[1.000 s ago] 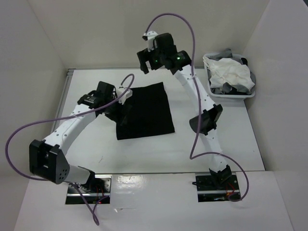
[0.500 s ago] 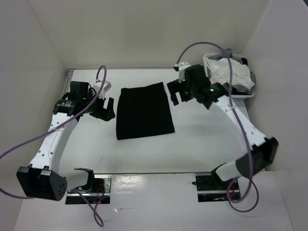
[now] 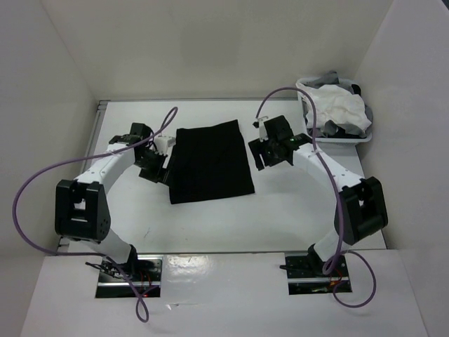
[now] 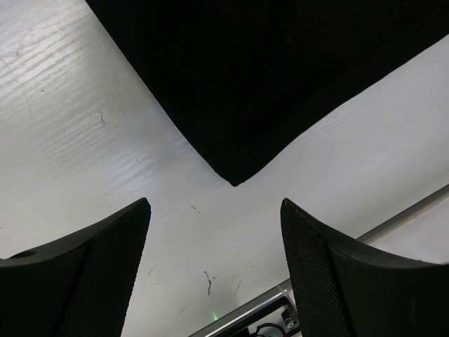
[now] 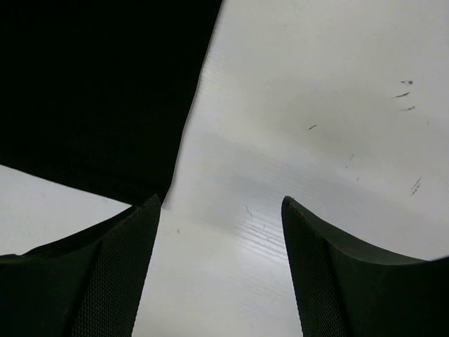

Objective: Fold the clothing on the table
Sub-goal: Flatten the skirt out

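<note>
The black clothing [image 3: 210, 161] lies flat on the white table [image 3: 210, 225] as a smooth rectangle. My left gripper [image 3: 157, 167] sits low at its left edge, open and empty. In the left wrist view a corner of the clothing [image 4: 238, 105] points toward the gap of the left gripper [image 4: 215, 205], with bare table between the fingers [image 4: 91, 274]. My right gripper [image 3: 262, 153] is low beside the clothing's right edge, open and empty. In the right wrist view the clothing [image 5: 91, 84] fills the upper left, its edge just by the left finger [image 5: 105, 274] of the right gripper [image 5: 220, 203].
A small white basket [image 3: 319, 138] stands at the back right corner, holding a white garment [image 3: 340, 109] and grey cloth [image 3: 330, 77]. White walls close in the table on three sides. A metal rail [image 4: 393, 225] runs along the table's edge.
The left gripper stayed by the clothing's left edge and came a little lower. The right arm came down from high at the back to the right edge.
</note>
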Available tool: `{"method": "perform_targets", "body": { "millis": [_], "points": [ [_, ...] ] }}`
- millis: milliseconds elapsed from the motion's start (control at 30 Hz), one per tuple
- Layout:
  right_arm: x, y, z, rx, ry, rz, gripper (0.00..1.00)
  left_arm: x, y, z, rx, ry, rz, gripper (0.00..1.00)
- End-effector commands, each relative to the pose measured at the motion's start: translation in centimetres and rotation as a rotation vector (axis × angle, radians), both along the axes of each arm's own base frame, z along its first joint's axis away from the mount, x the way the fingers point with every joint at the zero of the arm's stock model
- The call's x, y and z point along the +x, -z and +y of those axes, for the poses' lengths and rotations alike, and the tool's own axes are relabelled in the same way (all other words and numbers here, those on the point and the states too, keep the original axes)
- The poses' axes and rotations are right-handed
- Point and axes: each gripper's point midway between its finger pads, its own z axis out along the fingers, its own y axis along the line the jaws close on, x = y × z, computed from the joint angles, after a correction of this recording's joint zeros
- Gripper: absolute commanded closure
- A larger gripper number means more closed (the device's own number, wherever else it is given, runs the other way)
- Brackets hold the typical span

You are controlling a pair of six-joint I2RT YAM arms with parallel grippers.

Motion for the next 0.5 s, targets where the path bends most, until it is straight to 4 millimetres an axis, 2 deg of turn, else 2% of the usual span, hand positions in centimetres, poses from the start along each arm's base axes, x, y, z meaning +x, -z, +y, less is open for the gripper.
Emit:
{"method": "perform_targets", "body": {
  "millis": [0, 133, 167, 233, 267, 333, 367, 433, 467],
  "points": [
    [2.3, -1.3, 1.0, 0.04, 0.012, -0.089, 0.26, -0.1, 1.4, 0.0, 0.011, -0.01, 0.046, 0.19],
    [2.8, 0.2, 1.2, 0.032, 0.019, -0.058, 0.36, -0.1, 2.8, -0.2, 0.006, -0.007, 0.099, 0.21],
    [3.1, -0.2, 1.3, 0.036, 0.019, -0.067, 0.36, 0.1, 2.9, -0.2, 0.006, -0.007, 0.102, 0.21],
    [3.3, 0.5, 1.5, 0.029, 0.019, -0.052, 0.36, -0.5, 3.9, -0.4, 0.012, 0.002, 0.15, 0.24],
    [3.7, 0.0, 1.6, 0.035, 0.019, -0.064, 0.36, -0.2, 4.0, -0.5, 0.012, 0.002, 0.15, 0.24],
    [4.1, 0.4, 1.8, 0.034, 0.019, -0.062, 0.35, 0.2, 4.1, -0.4, 0.019, -0.009, 0.149, 0.25],
    [4.7, -0.3, 2.1, 0.045, 0.019, -0.087, 0.34, 0.6, 3.8, -0.3, 0.026, -0.011, 0.136, 0.25],
    [5.3, 0.0, 2.6, 0.05, 0.012, -0.078, 0.32, 2.0, 3.0, -0.3, 0.027, -0.023, 0.092, 0.25],
    [6.0, 0.1, 3.0, 0.054, 0.005, -0.068, 0.3, 3.0, 1.8, -0.5, 0.018, -0.032, 0.035, 0.25]
  ]
}}
